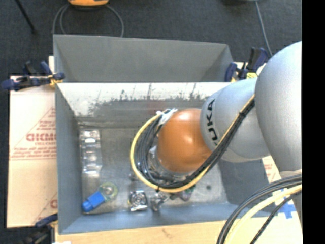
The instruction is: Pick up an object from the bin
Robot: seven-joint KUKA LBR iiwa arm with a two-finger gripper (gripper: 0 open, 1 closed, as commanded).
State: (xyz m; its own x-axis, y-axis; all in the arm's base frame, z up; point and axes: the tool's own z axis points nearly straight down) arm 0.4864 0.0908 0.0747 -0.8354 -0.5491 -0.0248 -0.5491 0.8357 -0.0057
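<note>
Grey metal bin [68, 146], contents and arm listed from the left. A clear plastic piece [90, 152], long and blocky, is laid along the left side of the floor; its outline is hard to separate from the grey metal beneath it. A small blue item [91, 202] is found in the near left corner, its kind not readable. Just beside it, to the right and slightly farther back, a pale greenish ring [108, 190] is laid flat. A small shiny metal piece [137, 200] is set near the front wall, towards the middle; its shape is too small to be named. A second small greyish piece [158, 201] is placed just to its right, partly shaded by the arm above it. The gripper [155, 184] is lowered over the floor directly behind these two pieces, which are the nearest things to it. Which of them it is set over cannot be told. It is seen as a dark mass at the lower edge of the wrist, mostly covered from above, so it cannot be told whether it is apart, together or clamped on anything. A loop of yellow and black cables [136, 151] is curved around the left side of the wrist. The orange cover [183, 139], rounded and glossy, hides the bin floor under it. The grey arm [284, 111], lettered KUKA, is cut off at the right, and the right part of the bin is hidden beneath it.
</note>
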